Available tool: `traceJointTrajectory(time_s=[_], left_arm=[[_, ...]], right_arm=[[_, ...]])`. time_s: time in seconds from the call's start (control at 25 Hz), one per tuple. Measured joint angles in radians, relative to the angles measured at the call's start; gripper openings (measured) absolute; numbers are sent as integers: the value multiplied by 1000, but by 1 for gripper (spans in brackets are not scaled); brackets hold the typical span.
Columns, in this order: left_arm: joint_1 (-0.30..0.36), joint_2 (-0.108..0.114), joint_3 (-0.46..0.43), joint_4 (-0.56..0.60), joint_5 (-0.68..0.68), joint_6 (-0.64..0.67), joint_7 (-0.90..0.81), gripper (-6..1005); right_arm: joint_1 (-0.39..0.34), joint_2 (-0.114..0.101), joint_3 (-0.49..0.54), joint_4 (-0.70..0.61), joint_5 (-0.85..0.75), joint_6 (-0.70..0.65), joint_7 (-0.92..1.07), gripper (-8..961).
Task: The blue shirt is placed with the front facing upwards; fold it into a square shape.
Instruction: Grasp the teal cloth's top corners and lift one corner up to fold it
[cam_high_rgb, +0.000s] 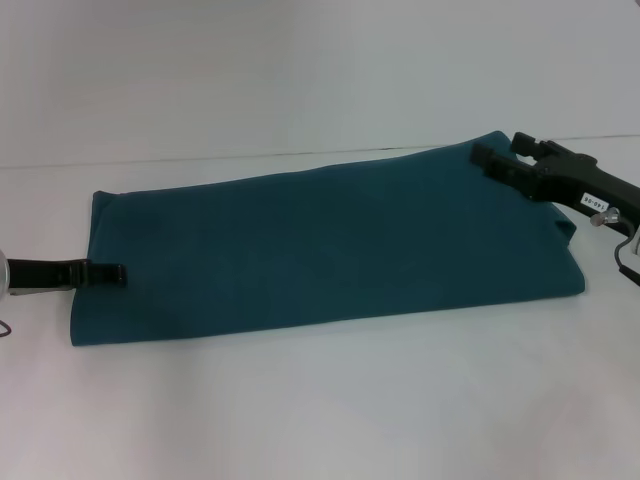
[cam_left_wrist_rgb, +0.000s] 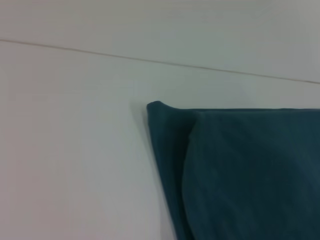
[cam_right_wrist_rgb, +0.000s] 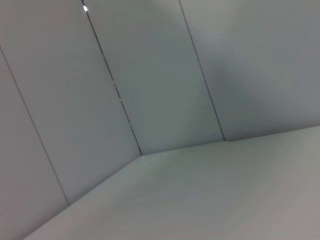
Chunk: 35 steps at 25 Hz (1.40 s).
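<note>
The blue shirt (cam_high_rgb: 330, 245) lies flat on the white table (cam_high_rgb: 330, 400) as a long folded band with a plain surface up. Its folded corner (cam_left_wrist_rgb: 165, 112) also shows in the left wrist view. My left gripper (cam_high_rgb: 108, 273) reaches in low from the left, and its fingers are apart over the shirt's left edge. My right gripper (cam_high_rgb: 505, 152) is at the shirt's far right corner. Its two black fingers are apart, both held above the cloth. The right wrist view shows only table and wall.
A pale wall (cam_high_rgb: 320, 70) rises just behind the table's far edge. Bare white tabletop runs along the front of the shirt and to both sides of it.
</note>
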Motion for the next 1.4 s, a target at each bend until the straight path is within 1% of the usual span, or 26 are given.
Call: traceJointTrajectory(time_s=[0.24, 0.36, 0.48, 0.6, 0.8, 1.04, 1.24, 1.4], left_arm=[[-1, -2, 4, -7, 14, -15, 1, 877], [-3, -6, 25, -7, 16, -15, 2, 877], [-16, -4, 40, -32, 12, -22, 16, 876], [-34, 0, 30, -66, 3, -28, 46, 773], [-43, -7, 31, -67, -2, -25, 52, 547], [-60, -17, 32, -64, -17, -17, 73, 438], [-63, -28, 33, -47, -58, -8, 112, 347], [-59, -35, 31, 2, -63, 23, 112, 160]], right_arm=[[3, 0, -19, 3, 0, 18, 1, 857], [5, 0, -33, 5, 0, 32, 2, 858], [10, 0, -40, 12, 0, 38, 2, 857], [13, 0, -43, 15, 0, 47, 3, 856], [14, 0, -50, 18, 0, 54, 3, 855], [13, 0, -51, 26, 0, 55, 3, 849], [8, 0, -47, 27, 0, 55, 3, 843], [4, 0, -45, 28, 6, 51, -5, 839]])
